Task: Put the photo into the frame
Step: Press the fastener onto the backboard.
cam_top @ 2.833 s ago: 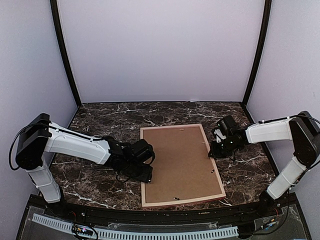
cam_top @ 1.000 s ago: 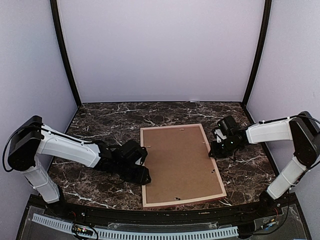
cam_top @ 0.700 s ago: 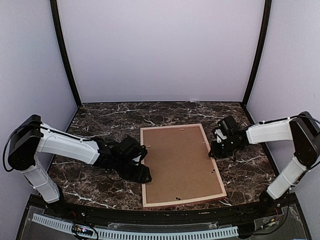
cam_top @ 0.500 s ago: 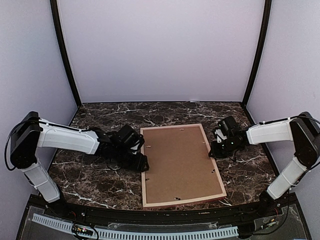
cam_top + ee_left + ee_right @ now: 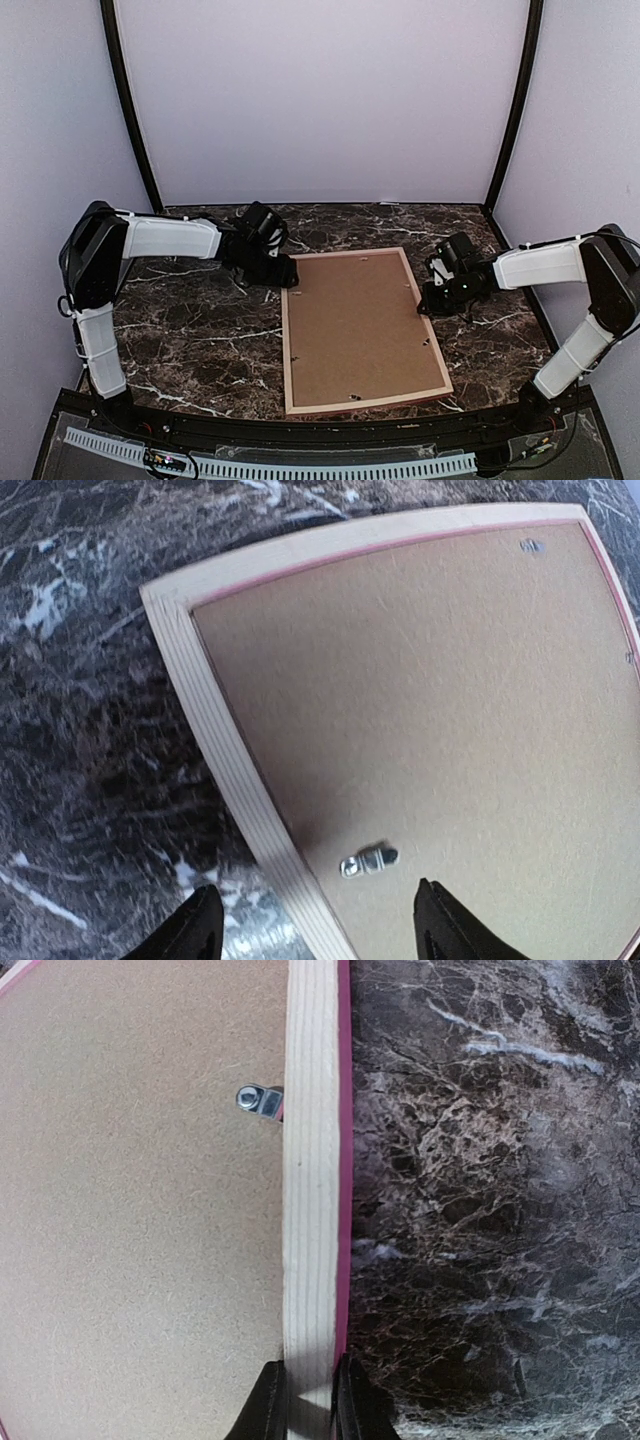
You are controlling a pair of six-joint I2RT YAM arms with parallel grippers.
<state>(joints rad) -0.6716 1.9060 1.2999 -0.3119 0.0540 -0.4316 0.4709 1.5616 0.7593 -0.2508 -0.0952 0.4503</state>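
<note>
You have the frame [image 5: 286, 340] lying flat with its back side up on the dark marble worktop [image 5: 200, 340], and its long sides run away from the arm bases. The brown backing panel [image 5: 360, 325] sits inside the frame and fills it from rail to rail. Your left hand [image 5: 285, 275] is at the far left corner of the frame. In the left wrist view this hand [image 5: 320, 935] has its two fingers wide apart, one over the worktop just outside the left rail and one over the backing panel, and nothing is held between them. A small metal clip [image 5: 368, 860] lies on the panel just inside that rail, near this hand. Your right hand [image 5: 428, 300] is at the right long rail of the frame, a little past the middle toward the far end. In the right wrist view this hand [image 5: 312, 1405] is narrow, with one finger on each side of the pale wooden rail, so it is holding the frame by that rail. Another clip [image 5: 257, 1100] lies on the panel against the inner edge of the same rail.
</note>
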